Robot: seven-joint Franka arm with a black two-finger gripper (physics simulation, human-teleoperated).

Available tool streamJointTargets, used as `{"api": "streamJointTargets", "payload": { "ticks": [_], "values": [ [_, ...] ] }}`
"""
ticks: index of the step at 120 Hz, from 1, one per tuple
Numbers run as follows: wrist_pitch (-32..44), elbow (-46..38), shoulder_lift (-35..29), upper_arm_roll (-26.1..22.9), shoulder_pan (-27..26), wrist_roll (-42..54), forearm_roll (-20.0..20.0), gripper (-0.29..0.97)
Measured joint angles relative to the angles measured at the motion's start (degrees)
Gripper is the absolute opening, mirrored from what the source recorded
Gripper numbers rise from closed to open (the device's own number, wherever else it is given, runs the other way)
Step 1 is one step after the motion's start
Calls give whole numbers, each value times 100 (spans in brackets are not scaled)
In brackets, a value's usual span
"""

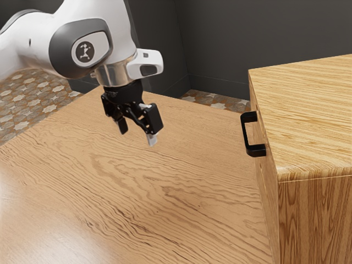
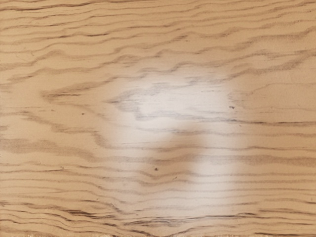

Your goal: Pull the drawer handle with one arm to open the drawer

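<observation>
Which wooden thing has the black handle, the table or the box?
The box at the exterior view's right: the black handle sticks out of its side. The table has none.

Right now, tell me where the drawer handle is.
The black handle sits on the cabinet's front face at the exterior view's right, above the table and well apart from the open gripper.

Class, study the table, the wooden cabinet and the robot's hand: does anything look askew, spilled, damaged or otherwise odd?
Nothing stands out. The handle sits straight on the front of the cabinet, the table shows no spill or damage, and the open hand hangs above it, apart from the handle.
</observation>
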Motion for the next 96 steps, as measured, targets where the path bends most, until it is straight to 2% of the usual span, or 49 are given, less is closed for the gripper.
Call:
{"api": "streamJointTargets", "payload": {
  "ticks": [26,34,47,57,67,96],
  "values": [
    [-51,3,0,22,-9,-25,2,68],
    [-170,250,-72,-27,39,-43,2,68],
    [-428,693,-612,-270,304,-216,220,68],
    [-538,751,-754,-400,444,-583,-53,68],
    [-505,733,-613,-474,422,-1170,-283,68],
    [-44,708,-503,-622,108,-2639,-517,68]
  ]
}}
